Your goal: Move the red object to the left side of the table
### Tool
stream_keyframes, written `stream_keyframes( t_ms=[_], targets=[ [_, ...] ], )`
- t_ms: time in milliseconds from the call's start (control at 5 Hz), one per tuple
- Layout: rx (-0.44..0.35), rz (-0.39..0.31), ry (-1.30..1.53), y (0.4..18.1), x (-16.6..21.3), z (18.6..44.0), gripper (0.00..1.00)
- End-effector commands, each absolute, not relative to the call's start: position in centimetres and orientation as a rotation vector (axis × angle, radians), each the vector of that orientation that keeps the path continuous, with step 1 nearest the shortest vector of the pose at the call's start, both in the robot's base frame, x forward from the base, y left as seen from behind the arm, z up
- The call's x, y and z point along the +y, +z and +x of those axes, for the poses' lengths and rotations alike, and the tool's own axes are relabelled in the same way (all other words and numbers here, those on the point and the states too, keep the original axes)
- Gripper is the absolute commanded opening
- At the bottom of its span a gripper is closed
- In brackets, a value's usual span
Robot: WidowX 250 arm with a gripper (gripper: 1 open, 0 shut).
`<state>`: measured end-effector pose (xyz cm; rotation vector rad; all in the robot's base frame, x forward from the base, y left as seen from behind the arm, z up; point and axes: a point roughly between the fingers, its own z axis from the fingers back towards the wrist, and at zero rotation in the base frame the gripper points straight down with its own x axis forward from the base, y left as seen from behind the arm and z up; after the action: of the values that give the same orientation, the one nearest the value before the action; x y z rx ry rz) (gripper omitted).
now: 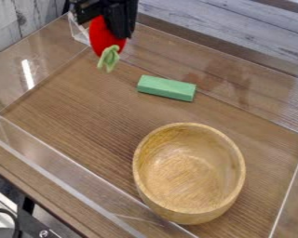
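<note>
The red object, a small glossy strawberry toy with its green leafy end hanging down, is held off the table by my black gripper. The fingers are shut on it. Both hover over the far left part of the brown wood-grain table, near the back acrylic wall. The upper part of the arm runs out of the top of the frame.
A flat green block lies mid-table, right of the gripper. A large wooden bowl sits at the front right. Clear acrylic walls border the table, and a clear V-shaped stand sits at the far left corner.
</note>
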<state>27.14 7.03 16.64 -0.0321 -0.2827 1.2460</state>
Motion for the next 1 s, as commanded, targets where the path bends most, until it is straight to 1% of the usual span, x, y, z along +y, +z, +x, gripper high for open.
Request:
stream_keyframes(
  t_ms=[0, 200, 600, 800],
  targets=[
    [-0.33, -0.033, 1.286, 16.0, 8.1, 27.3, 0.0],
    [-0.338, -0.027, 1.293, 14.3, 8.9, 27.5, 0.0],
    [-0.352, -0.019, 1.309, 11.3, 11.1, 25.9, 0.0],
    [-0.353, -0.001, 1.375, 10.9, 11.5, 25.7, 0.0]
  ],
)
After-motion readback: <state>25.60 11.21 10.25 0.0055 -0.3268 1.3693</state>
